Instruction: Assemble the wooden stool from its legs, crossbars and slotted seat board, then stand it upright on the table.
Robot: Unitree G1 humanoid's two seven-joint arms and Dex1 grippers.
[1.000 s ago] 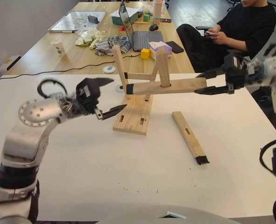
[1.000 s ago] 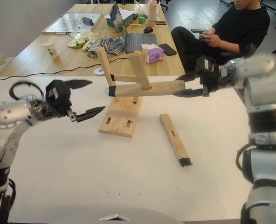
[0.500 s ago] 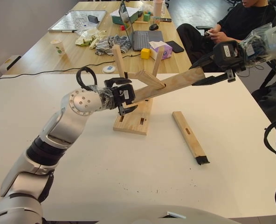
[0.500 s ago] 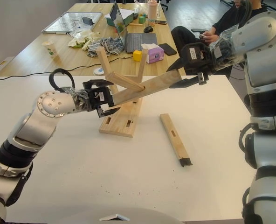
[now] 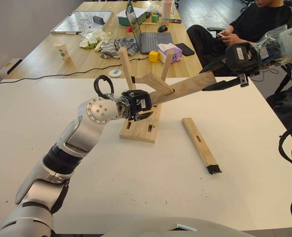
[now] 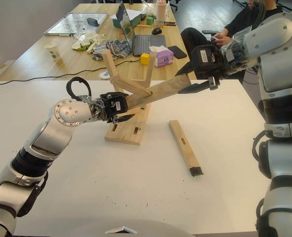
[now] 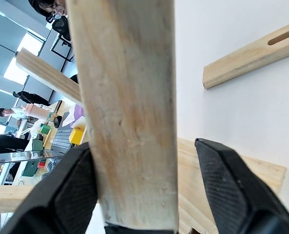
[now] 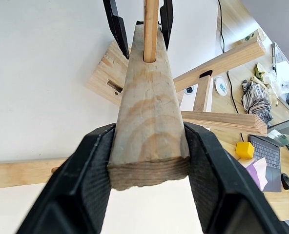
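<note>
So the slotted seat board (image 5: 136,129) is lying flat on the white table (image 5: 136,187), and pretty much everything else sits around it. The right gripper (image 5: 203,80) is up above and off to the robot's right of the seat board, clamped tight on the high end of a long leg (image 5: 183,89); in the right wrist view both pads are squeezed hard against the sides of the wood. That leg slopes down from there toward the seat board, and its low end hangs just over the board's far left part. The left gripper (image 5: 143,108) is right at that low end, jaws spread and straddling the leg. In the left wrist view one of the fingers (image 7: 71,195) looks like it's touching the wood, while the other stands off with a gap, so it's not actually gripping anything. A crossbar (image 8: 151,29) pokes through the slot in the sloping leg, above the seat board's far end. There's also an upright leg (image 5: 126,66) rising at the board's far left side; its foot is hidden behind the left gripper, so I can't tell how it's seated. A loose leg (image 5: 200,143) with a slot and a dark tip lies flat on the table to the robot's right of the seat board, well apart from it.
</note>
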